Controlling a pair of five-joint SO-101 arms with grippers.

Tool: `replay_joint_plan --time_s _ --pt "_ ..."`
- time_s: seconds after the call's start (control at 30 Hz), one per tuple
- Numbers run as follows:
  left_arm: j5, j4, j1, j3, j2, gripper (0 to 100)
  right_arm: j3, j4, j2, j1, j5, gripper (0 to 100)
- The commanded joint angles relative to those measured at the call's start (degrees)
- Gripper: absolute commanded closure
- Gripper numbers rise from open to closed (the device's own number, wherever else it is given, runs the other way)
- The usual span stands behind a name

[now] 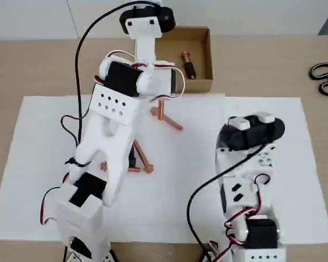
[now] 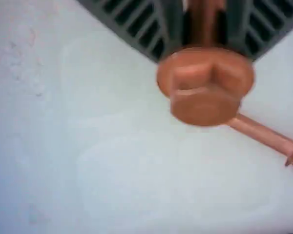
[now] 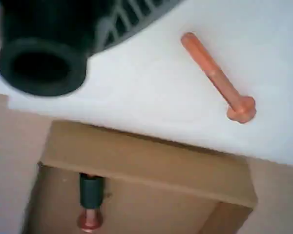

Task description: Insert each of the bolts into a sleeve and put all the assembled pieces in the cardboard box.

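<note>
With the left jaws pinching the copper hex-head bolt [image 2: 205,90] upright over the white paper sheet [image 1: 284,117] near the brown cardboard box [image 1: 199,85], and the right jaws apparently clamping the black rubber sleeve [image 3: 39,88], line shank with bore before pushing straight.

Black scissors [image 1: 325,79] on wooden table [image 1: 22,65], white paper sheet [image 1: 44,164]
</note>
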Motion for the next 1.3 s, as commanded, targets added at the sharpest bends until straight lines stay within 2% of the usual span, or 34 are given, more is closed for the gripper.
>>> replay_joint_plan --time_s 0.0,0.07,0.2,0.37,0.43,0.6,0.73,0.93,1.03,1.27 --pt "-0.53 -3.52 0.0 -4.97 -4.22 99 8.53 -7.34 -9.01 -2.95 -5.45 99.5" --pt "-1.49 -5.19 0.0 -9.36 -4.22 99 13.27 -10.42 -13.49 -4.35 -5.63 99.5" --pt "-4.31 -5.98 0.26 -20.09 -4.22 99 15.56 -12.18 -11.74 -5.49 -6.07 99.5" --pt "-7.91 0.18 0.18 -34.07 -8.44 99 15.74 -11.82 -11.74 -7.96 -6.07 99.5" --pt "-8.62 3.25 0.09 -35.3 -10.73 99 15.82 -10.95 -11.74 -9.54 -5.98 99.5" --pt "-8.26 3.08 0.53 -32.92 -15.21 99 14.59 -6.37 -11.74 -16.4 -5.98 99.5" --pt "-5.71 3.08 0.26 -31.52 -15.91 99 14.68 -5.41 -11.74 -17.27 -5.98 99.5" --pt "-9.85 3.08 2.37 -38.11 -23.74 99 15.12 -5.41 -11.47 -17.54 -5.98 99.5" --pt "-10.02 3.16 2.46 -33.1 -29.45 99 15.12 -5.41 -11.21 -18.24 -5.98 99.5" --pt "-9.85 2.9 2.29 -1.8 -47.65 99 16.35 -5.49 -11.56 -18.86 -6.07 99.5"
